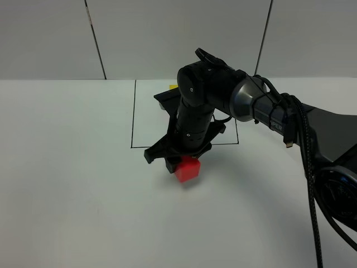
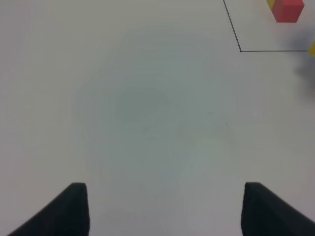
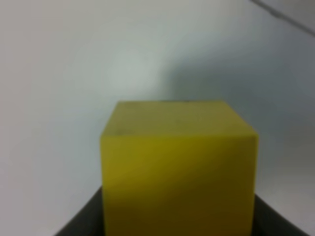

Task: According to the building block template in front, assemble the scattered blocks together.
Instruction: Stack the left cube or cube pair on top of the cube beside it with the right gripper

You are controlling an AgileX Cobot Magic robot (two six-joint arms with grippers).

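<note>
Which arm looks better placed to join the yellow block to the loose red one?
Right. The right gripper holds the yellow block between its fingers, together with the red block. The left gripper hangs open over the table, away from both.

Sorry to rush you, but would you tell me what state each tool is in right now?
Left tool: open, holding nothing.
Right tool: closed on the yellow cube, with the red one.

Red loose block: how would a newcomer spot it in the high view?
Find the black rectangle outline on the white table. Just outside its near edge, held up in the right gripper, is the red block, the only red thing visible outside the frame.
</note>
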